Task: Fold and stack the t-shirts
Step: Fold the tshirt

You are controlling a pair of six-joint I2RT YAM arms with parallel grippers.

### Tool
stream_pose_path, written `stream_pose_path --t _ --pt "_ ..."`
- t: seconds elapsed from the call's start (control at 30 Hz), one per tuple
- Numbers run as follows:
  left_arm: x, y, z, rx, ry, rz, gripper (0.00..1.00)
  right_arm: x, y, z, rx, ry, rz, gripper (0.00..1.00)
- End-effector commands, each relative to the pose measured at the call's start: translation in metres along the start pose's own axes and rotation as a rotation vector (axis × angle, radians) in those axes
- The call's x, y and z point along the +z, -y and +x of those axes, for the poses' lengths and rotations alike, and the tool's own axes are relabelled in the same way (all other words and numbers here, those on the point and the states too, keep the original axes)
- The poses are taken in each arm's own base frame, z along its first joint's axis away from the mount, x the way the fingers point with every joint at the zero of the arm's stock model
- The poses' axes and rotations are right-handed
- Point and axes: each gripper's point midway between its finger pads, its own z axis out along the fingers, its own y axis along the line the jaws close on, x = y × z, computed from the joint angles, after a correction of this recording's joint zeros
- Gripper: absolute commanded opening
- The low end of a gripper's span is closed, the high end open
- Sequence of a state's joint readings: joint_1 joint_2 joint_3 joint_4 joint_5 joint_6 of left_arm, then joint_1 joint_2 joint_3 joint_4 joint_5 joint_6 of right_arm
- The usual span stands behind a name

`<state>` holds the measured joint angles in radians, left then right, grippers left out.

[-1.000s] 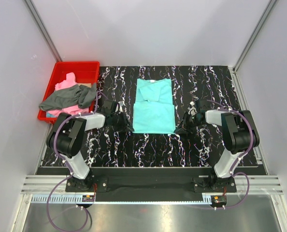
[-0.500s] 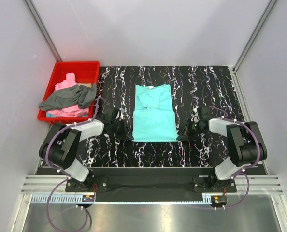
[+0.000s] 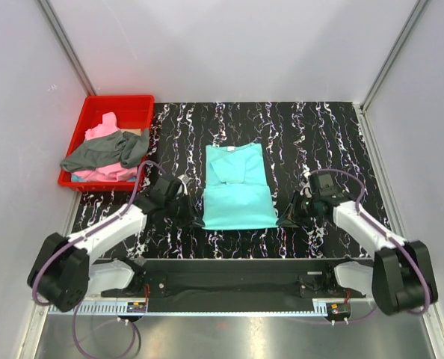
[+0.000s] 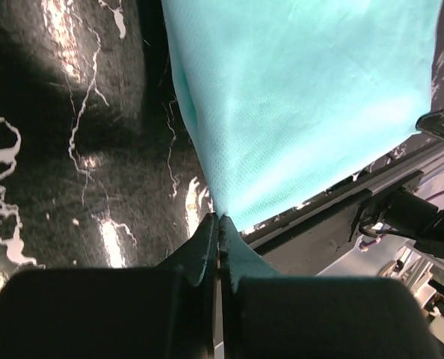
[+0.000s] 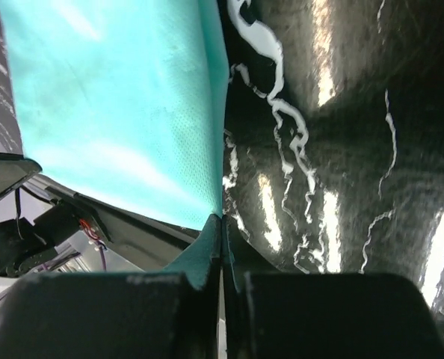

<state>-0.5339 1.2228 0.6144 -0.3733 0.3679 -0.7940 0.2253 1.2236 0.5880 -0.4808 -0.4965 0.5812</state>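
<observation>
At the near edge of the bench (image 3: 319, 134) both arms reach low and inward to the near hem of the teal t-shirt (image 3: 239, 191), which lies flat in the middle of the bench, collar away from the arms, already narrowed to a long rectangle with a sleeve turned in over the chest. The left gripper (image 4: 218, 224) is closed tight on the shirt's near-left corner, a tongue of teal cloth nipped between its fingers; the right gripper (image 5: 220, 224) is closed in the same way on the near-right corner. I judge the step in hand to be the pulling of this first shirt toward the arms. The next move calls for both corners to travel nearer together evenly, hem kept taut, drawing the whole shirt along. How many layers each pinch holds cannot be told, and from above the fingertips are masked by the gripper bodies. Each wrist view cuts off the shirt's far half. Further off, at the far left, the red bin (image 3: 125, 99) holds the pink t-shirt (image 3: 101, 133) and the dark grey t-shirt (image 3: 102, 155) draped over it, tangled and unfolded; a bluish scrap beneath them cannot be identified.
</observation>
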Motion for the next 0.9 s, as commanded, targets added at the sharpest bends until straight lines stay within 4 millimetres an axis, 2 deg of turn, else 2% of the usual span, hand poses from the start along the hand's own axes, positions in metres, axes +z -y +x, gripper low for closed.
stream_pose_path --t 0.0,0.23,0.43,0.5,0.63,0.67,0.83,0.87 --pt "-0.012 -0.003 0.008 -0.018 0.029 -0.035 0.0 -0.014 0.003 0.011 0.022 0.031 0.052 0.0" --pt "-0.022 0.001 0.029 -0.023 0.026 -0.028 0.0 -0.033 -0.012 0.036 0.022 0.055 0.032 0.0" --pt "-0.039 0.014 0.026 -0.005 0.078 -0.016 0.0 -0.046 -0.021 0.037 0.003 0.104 -0.001 0.0" --pt "-0.044 0.023 0.015 0.014 0.109 -0.011 0.0 -0.046 -0.023 0.031 -0.021 0.124 0.0 0.0" --pt "-0.049 0.029 0.001 0.032 0.136 -0.059 0.0 -0.045 -0.026 0.019 -0.051 0.139 0.029 0.0" --pt "-0.056 0.04 -0.011 0.034 0.173 -0.05 0.0 -0.048 -0.03 0.013 -0.057 0.155 0.032 0.0" --pt "-0.062 0.056 -0.037 0.043 0.197 -0.056 0.0 -0.06 -0.048 -0.009 -0.103 0.207 0.042 0.0" --pt "-0.065 0.063 -0.048 0.042 0.214 -0.052 0.0 -0.063 -0.057 -0.016 -0.115 0.217 0.033 0.0"
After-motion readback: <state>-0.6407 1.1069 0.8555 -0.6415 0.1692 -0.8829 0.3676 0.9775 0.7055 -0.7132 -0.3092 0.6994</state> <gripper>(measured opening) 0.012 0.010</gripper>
